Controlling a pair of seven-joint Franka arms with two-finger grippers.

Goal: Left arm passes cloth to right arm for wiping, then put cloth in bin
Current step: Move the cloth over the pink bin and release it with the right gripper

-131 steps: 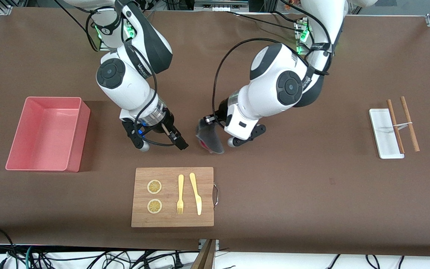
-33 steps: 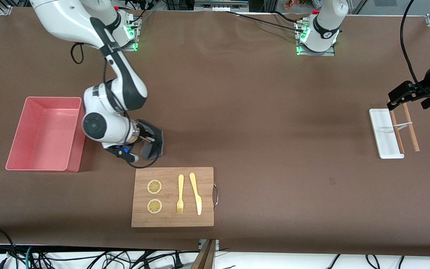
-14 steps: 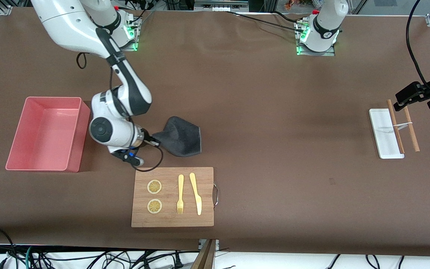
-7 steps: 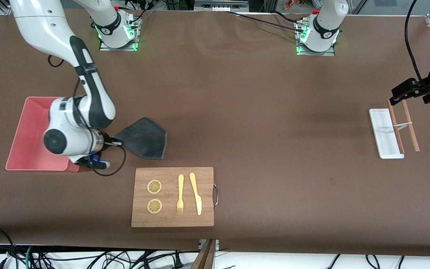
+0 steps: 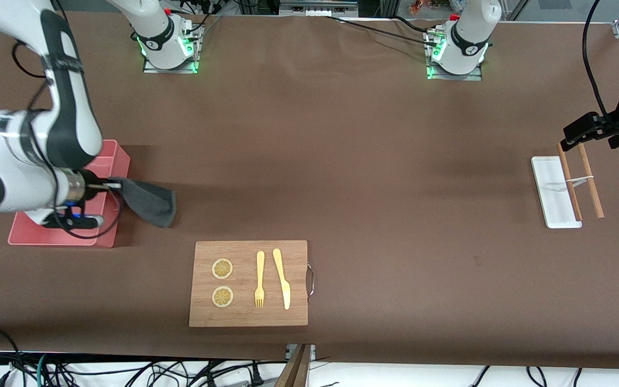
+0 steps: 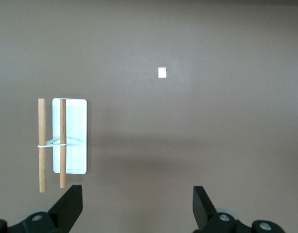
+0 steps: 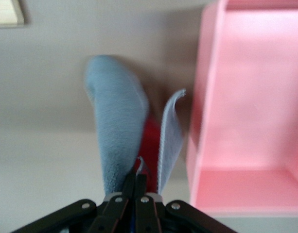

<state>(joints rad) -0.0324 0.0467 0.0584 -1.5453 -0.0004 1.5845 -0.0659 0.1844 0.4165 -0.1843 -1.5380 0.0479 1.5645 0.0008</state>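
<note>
My right gripper [image 5: 112,185] is shut on the cloth [image 5: 148,201], which hangs dark grey from the fingertips above the table, just beside the pink bin's [image 5: 106,232] wall. In the right wrist view the cloth [image 7: 117,141] is folded, grey outside with its crimson face showing in the fold, pinched at my right gripper [image 7: 137,180], and the bin [image 7: 255,97] lies beside it. My right arm covers much of the bin. My left gripper [image 5: 589,134] is open and empty, waiting above the white tray at the left arm's end; its fingers [image 6: 67,208] show wide apart.
A wooden cutting board [image 5: 249,283] with two lemon slices, a fork and a knife lies nearer the front camera than the cloth. A small white tray [image 5: 551,193] with two wooden sticks [image 5: 589,177] sits at the left arm's end, also in the left wrist view [image 6: 73,138].
My right arm has swung with the cloth toward the bin; the cloth went from beside the cutting board's far edge to just beside the bin wall. The left arm has moved to above the white tray.
</note>
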